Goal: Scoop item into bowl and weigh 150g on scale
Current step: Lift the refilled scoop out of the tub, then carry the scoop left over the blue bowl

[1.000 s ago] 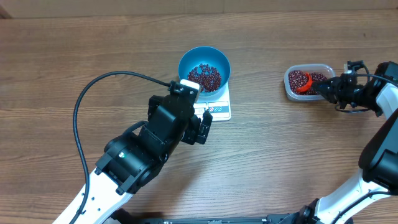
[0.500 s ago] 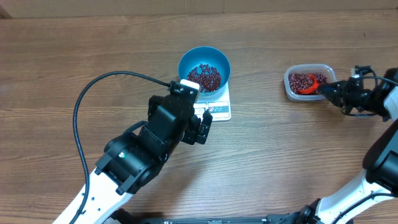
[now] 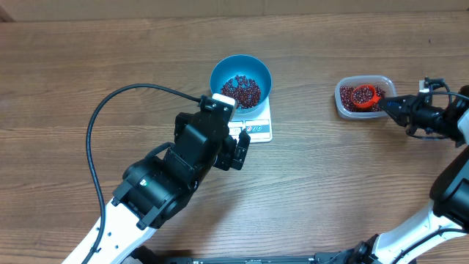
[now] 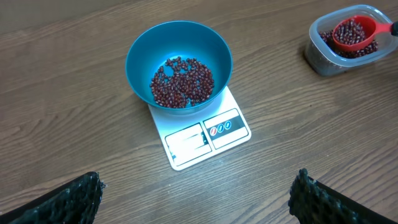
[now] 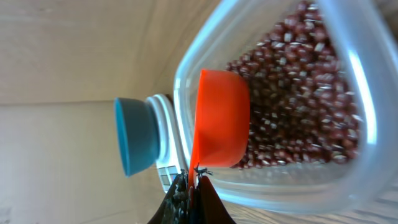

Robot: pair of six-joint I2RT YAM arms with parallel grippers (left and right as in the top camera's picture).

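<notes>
From overhead, the blue bowl [image 3: 253, 67] is sitting on the white scale [image 3: 258, 132] mid-bench [image 3: 73, 66], so whatever goes in is being weighed. A shallow layer of dark red beans [image 3: 242, 90] is lying in it. Well apart to the right, the clear tub [image 3: 338, 99] is holding more beans, and the red scoop [image 3: 364, 95] is lying in it, full. The right fingers [image 3: 399, 108] are clamped together on its handle

In the left wrist view, the left fingers [image 4: 68, 199] are standing wide apart and empty, probably parked here to watch the display, which is too small to read

In the right wrist view, the scoop is hanging over the tub's beans with its handle pinched at the bottom edge, and the bowl is waiting far beyond
</notes>
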